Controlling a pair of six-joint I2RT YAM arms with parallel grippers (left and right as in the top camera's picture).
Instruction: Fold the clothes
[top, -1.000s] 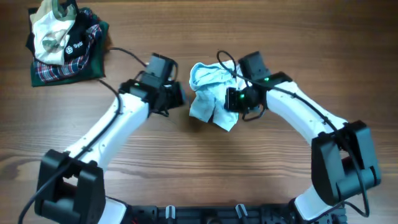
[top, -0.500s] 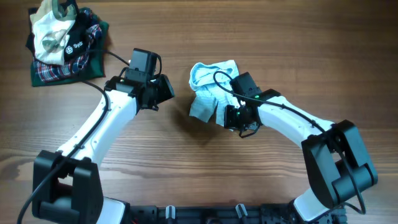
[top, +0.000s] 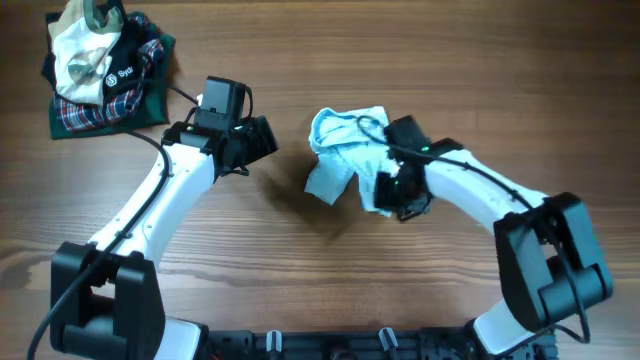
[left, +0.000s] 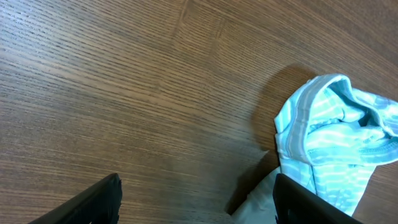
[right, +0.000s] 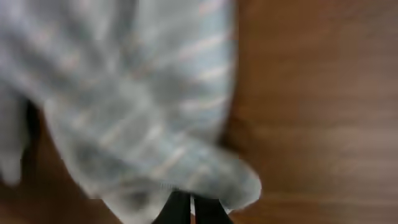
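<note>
The pale blue-and-white garment (top: 345, 150) lies crumpled in the middle of the table. It also shows in the left wrist view (left: 329, 137) and fills the blurred right wrist view (right: 137, 93). My right gripper (top: 388, 190) is shut on the garment's lower right edge (right: 189, 208). My left gripper (top: 262, 140) is open and empty, left of the garment and apart from it; its dark fingers show at the bottom of the left wrist view (left: 196, 199).
A pile of other clothes (top: 100, 65) lies at the back left: a dark green-and-red plaid cloth, a black garment with a white logo and a cream piece. The table is brown wood (top: 300, 260).
My left gripper has opened wider and moved a little to the left, away from the garment. My right gripper has dragged the garment's lower edge down and to the right.
</note>
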